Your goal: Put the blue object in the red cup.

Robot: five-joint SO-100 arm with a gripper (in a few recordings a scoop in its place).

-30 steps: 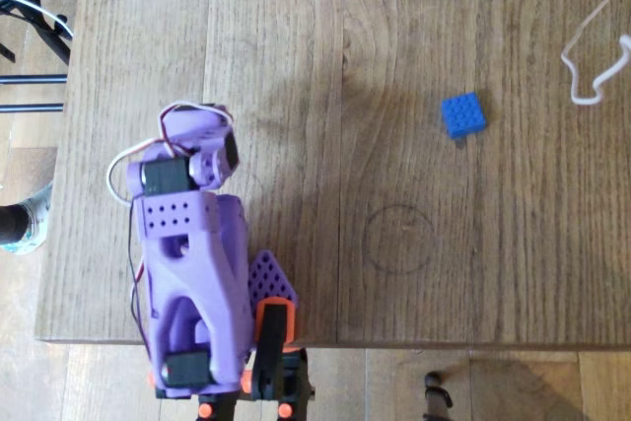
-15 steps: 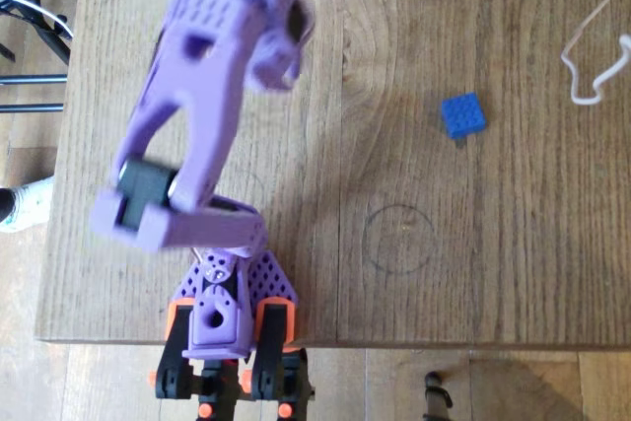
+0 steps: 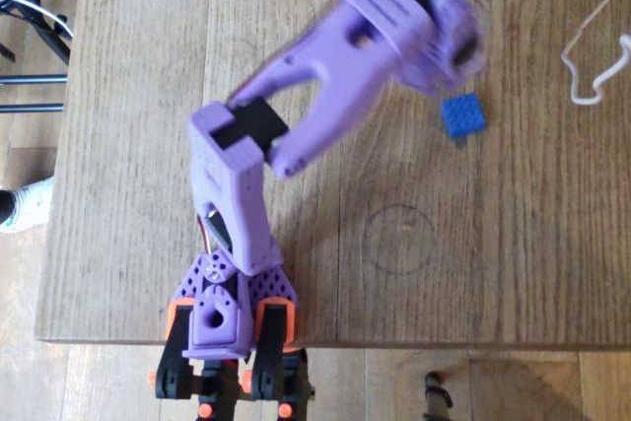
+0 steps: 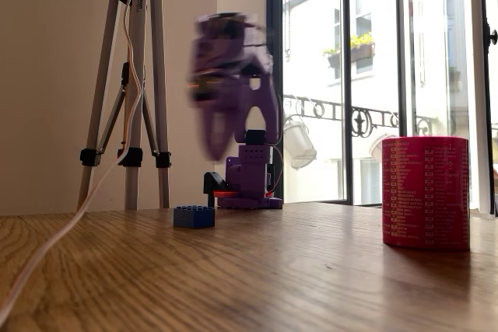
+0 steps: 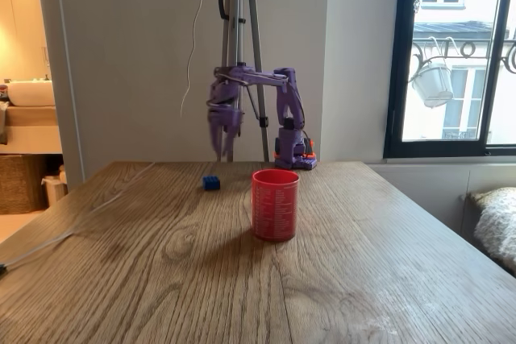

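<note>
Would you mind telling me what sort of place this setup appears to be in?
Probably a room in a home or flat, not a lab: a wooden table, a tall window onto a balcony railing with a hanging planter, and a camera tripod behind the purple arm.

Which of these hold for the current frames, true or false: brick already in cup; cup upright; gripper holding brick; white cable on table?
1. The blue brick is inside the red cup. False: it lies on the wooden table, apart from the cup.
2. The red cup stands upright. True.
3. The gripper holds the brick. False: the arm hangs above the table, motion-blurred, and the brick sits untouched on the wood.
4. A white cable lies on the table. True.
</note>
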